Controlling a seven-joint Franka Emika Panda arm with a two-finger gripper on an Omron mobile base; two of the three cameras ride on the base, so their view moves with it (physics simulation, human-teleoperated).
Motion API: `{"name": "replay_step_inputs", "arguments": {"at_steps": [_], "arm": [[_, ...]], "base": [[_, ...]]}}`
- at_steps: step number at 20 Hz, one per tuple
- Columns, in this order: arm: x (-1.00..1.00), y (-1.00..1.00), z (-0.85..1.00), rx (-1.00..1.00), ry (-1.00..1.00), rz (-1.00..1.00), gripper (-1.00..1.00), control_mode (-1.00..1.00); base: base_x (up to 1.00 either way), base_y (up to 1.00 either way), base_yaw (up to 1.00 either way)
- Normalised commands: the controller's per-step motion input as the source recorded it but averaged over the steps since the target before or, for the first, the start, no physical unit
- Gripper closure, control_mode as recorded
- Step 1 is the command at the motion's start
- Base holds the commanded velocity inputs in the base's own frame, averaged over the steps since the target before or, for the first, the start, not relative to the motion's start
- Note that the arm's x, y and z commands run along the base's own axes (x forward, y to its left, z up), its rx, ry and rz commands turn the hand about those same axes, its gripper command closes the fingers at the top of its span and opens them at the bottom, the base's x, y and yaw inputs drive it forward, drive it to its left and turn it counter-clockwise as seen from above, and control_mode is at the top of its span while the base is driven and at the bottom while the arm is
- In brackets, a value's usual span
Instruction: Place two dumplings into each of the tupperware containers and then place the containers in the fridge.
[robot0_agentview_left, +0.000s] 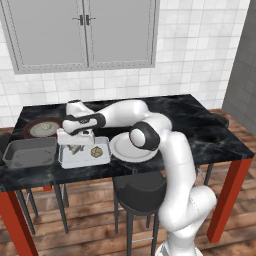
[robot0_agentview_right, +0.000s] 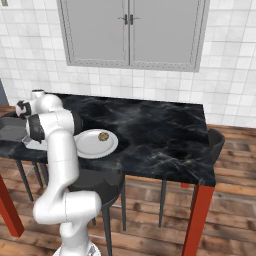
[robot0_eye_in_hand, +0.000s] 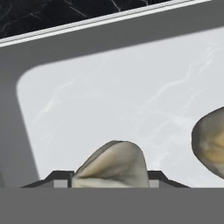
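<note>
Gripper: the gripper (robot0_agentview_left: 76, 146) hangs down inside the lighter container (robot0_agentview_left: 101, 158), just above its floor, and in the hand view its two dark finger tips stand either side of a dumpling (robot0_eye_in_hand: 113, 165), closed onto it at about half width.
Held dumpling: a pale pleated lump sits right between the tips in the hand view; whether it touches the tray floor I cannot tell.
Second dumpling: another one (robot0_agentview_left: 96, 151) lies on the floor of the same tray toward its right end, and it shows at the right edge of the hand view too (robot0_eye_in_hand: 211, 142), near the held one but not touching it.
Lighter container: silvery-white and shallow, it sits near the front edge of the black marble table (robot0_agentview_left: 200, 120), just beside the white plate (robot0_agentview_left: 120, 150).
Darker container: the grey tray (robot0_agentview_left: 29, 152) sits at the left end of the table, just left of the lighter one, and I see nothing lying in it.
White plate: round and flat, partly behind the arm's elbow in the left base view; from the right base view it carries one dumpling (robot0_agentview_right: 103, 136) toward its far side.
Brown-rimmed plate: it sits behind the darker tray (robot0_agentview_left: 30, 125) with a pale dumpling (robot0_agentview_left: 46, 127) on it.
Arm: white, it bends from the lower right of the left base view and reaches left across the table.
Room: a grey double-door wall cabinet (robot0_agentview_left: 85, 35) hangs above on white tiles; a dark stool (robot0_agentview_left: 140, 192) is tucked under the table's front.
</note>
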Motion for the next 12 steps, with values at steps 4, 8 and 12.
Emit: {"name": "replay_step_inputs", "arguments": {"at_steps": [4,8,12], "arm": [[0.0,0.01,-0.09,0.0,0.0,0.0,-1.0,-1.0],[0.09,0.0,0.0,0.0,0.0,0.0,-1.0,-1.0],[0.11,0.0,0.01,0.0,0.0,0.0,-1.0,-1.0]], "base": [[0.0,0.0,0.0],[0.0,0.0,0.0],[0.0,0.0,0.0]]}}
